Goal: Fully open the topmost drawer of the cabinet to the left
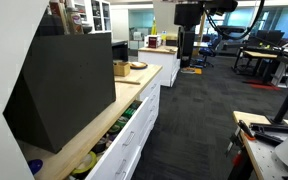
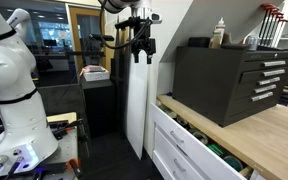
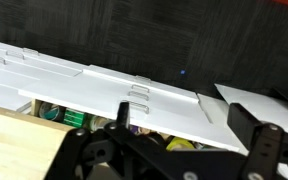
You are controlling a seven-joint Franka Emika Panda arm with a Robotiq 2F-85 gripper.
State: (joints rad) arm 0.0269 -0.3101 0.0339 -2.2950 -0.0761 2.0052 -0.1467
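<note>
Where the cabinet (image 1: 136,140) runs along the left in an exterior view, you can see the topmost drawer (image 1: 120,120) pulled partway out under the wood top. Its clutter is only a dim strip of colour, and its near end is cut off by the frame. The big dark grey box (image 1: 64,85) hides much of the countertop. The gripper (image 1: 187,50) hangs high over the aisle, too small to judge its fingers.

From the opposite end, in an exterior view, the gripper (image 2: 139,48) shows dark against a tall white panel, and you can see its fingers spread apart. The topmost drawer (image 2: 219,152) stands ajar at the near right, cropped by the lower edge, below the grey box (image 2: 229,80).

In the wrist view the gripper (image 3: 181,116) has its fingers (image 3: 124,112) spread wide apart, holding nothing. Beyond them lies the topmost drawer's white front (image 3: 84,98). A sliver of colourful contents shows beside the wood top (image 3: 14,140), and the gripper body masks the rest.
</note>
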